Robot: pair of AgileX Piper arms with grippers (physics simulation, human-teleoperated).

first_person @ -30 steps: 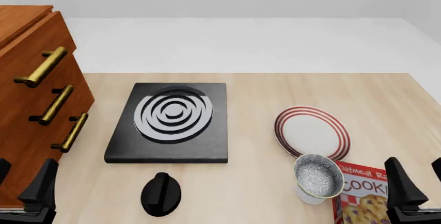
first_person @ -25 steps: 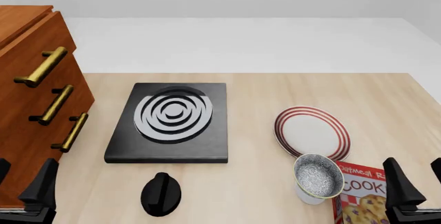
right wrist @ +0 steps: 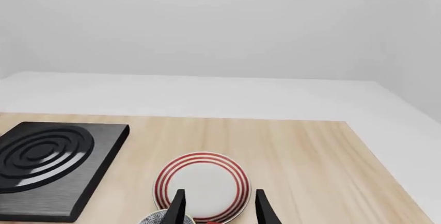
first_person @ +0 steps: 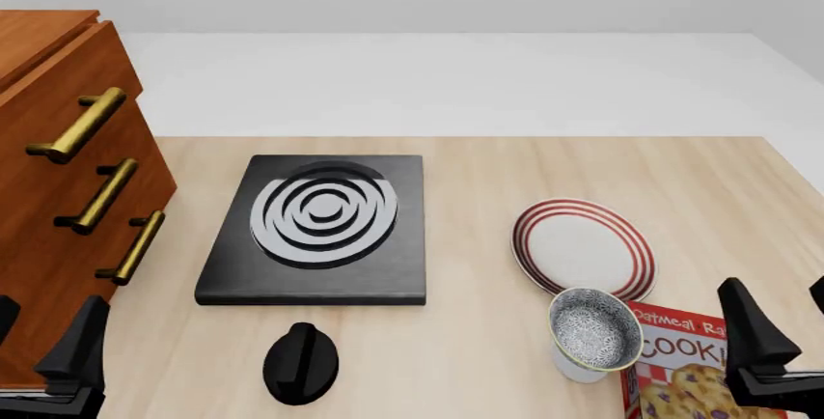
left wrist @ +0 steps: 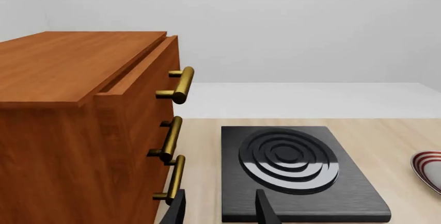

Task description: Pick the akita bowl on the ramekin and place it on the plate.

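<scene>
The akita bowl (first_person: 595,328), speckled grey inside, sits on top of the white ramekin (first_person: 576,370) near the table's front right. Just beyond them lies the red-ringed plate (first_person: 582,245), with nothing on it. My right gripper (first_person: 782,318) hangs open to the right of the bowl, apart from it. In the right wrist view, the right gripper (right wrist: 220,208) frames the plate (right wrist: 202,185), and a sliver of the bowl's rim (right wrist: 162,218) shows at the frame edge. My left gripper (first_person: 41,334) is open at the front left, holding nothing.
A wooden cabinet (first_person: 58,187) with brass handles stands at the left. The black stove (first_person: 322,226) with white rings lies mid-table, with a black knob-shaped object (first_person: 300,361) in front of it. A red cookie box (first_person: 682,366) lies beside the ramekin.
My right gripper has risen slightly in the front view. The left gripper, bowl and plate have not moved.
</scene>
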